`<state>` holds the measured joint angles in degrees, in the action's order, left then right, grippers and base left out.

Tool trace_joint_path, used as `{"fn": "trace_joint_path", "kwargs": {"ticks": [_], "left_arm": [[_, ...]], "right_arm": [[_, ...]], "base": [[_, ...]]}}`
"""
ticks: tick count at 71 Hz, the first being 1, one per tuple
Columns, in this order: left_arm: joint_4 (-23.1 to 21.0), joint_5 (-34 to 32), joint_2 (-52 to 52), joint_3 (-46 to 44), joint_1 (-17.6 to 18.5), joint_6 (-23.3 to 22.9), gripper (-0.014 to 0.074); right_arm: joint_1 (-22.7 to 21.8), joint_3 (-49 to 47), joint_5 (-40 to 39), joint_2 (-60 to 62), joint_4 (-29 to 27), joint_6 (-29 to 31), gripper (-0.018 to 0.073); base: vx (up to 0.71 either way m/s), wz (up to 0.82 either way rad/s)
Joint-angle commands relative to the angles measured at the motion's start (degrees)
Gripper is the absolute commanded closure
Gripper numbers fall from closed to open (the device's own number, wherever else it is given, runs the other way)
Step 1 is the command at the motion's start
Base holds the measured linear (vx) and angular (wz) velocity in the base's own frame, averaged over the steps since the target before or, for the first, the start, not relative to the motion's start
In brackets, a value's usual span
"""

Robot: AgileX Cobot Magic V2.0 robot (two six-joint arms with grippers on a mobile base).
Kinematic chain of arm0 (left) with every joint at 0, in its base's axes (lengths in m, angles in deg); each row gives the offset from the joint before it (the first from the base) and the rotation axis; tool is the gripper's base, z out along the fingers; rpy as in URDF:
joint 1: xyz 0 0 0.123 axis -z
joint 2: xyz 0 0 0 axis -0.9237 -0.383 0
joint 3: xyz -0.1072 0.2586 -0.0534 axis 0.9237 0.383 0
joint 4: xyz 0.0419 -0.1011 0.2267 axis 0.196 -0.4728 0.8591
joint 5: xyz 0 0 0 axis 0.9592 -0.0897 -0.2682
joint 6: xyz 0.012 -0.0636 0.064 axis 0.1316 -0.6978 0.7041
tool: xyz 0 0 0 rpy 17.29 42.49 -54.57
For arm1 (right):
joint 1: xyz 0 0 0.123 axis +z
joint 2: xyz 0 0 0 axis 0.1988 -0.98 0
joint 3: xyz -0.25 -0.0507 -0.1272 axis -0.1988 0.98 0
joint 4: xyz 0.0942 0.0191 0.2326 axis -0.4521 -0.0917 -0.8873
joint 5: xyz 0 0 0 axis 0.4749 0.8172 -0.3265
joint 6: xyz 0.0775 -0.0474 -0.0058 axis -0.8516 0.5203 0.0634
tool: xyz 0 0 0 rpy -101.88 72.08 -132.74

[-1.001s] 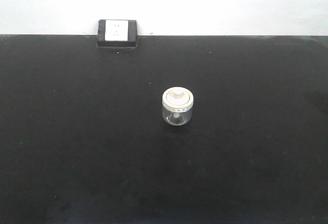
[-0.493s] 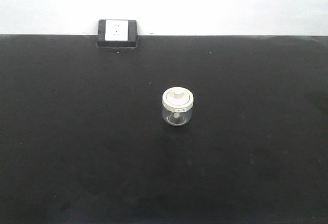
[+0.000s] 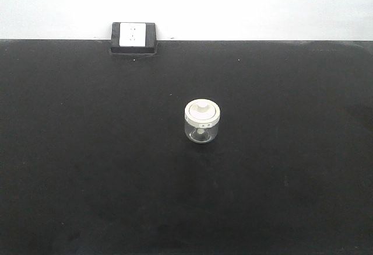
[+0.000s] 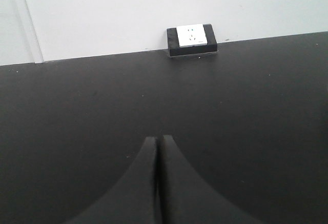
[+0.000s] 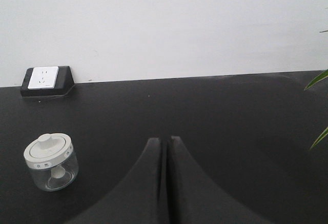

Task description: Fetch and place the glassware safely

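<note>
Left gripper (image 4: 159,141): jaws pressed together, nothing between them, low over bare black table (image 3: 87,167). Power socket box (image 3: 134,37) sits at the table's far edge against the white wall (image 3: 245,4). Glass jar (image 3: 201,122) stands upright near table centre, cream lid (image 3: 202,111) with knob on, untouched. Right gripper (image 5: 164,142): jaws together, empty, jar well apart to its left. Green leaf tips (image 5: 319,106) at the right-wrist view's right edge.

Jar (image 3: 202,121) upright on worktop (image 3: 280,167), frame centre. Socket box (image 3: 134,37) at worktop's far edge against wall (image 3: 245,4), upper left, well apart from jar.
</note>
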<state>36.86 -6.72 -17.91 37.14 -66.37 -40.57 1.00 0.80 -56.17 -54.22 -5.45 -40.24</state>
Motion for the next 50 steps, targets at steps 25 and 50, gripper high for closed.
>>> {"fn": "trace_joint_path", "kwargs": {"ticks": [25, 50], "left_arm": [[-0.45, -4.01, 0.71, 1.65, 0.37, -0.37, 0.0603], [-0.45, -4.01, 0.71, 1.65, 0.37, -0.37, 0.0603]], "right_arm": [[-0.27, -1.49, -3.65, -0.35, 1.28, 0.33, 0.0563], [-0.76, -1.49, -0.67, -1.98, -22.18, 28.35, 0.0563]], "base": [[0.0, 0.0], [0.0, 0.0]]}}
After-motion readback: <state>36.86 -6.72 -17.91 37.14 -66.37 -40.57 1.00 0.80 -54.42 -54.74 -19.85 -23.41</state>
